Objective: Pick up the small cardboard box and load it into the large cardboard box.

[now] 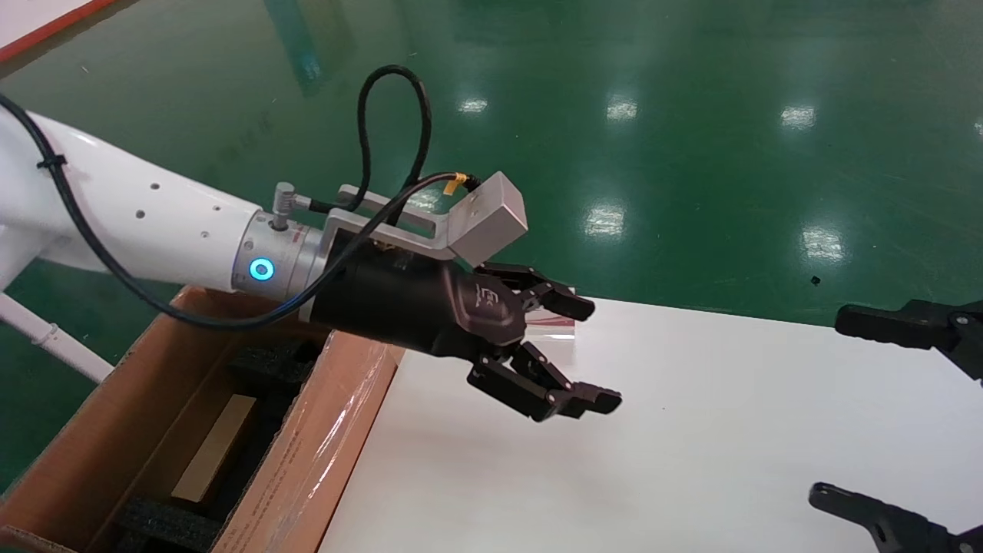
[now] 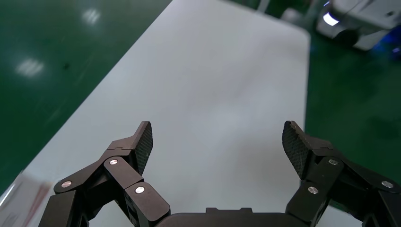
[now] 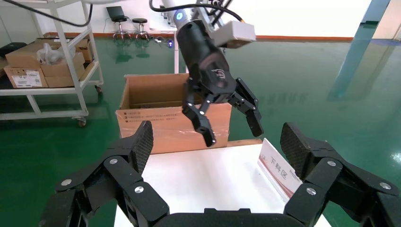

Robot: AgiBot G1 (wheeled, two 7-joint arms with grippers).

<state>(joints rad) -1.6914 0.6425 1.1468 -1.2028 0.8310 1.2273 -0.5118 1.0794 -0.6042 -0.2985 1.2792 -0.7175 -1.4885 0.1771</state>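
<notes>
Left claw (image 1: 574, 355) hangs spread and empty over the counter (image 1: 691, 430), apparently because the small cardboard box (image 1: 215, 447) already lies inside the large cardboard box (image 1: 299, 453); right claw (image 3: 215, 144) idles spread alongside.

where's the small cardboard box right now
In the head view, the small cardboard box lies inside the large cardboard box, lower left, between black foam blocks.
</notes>
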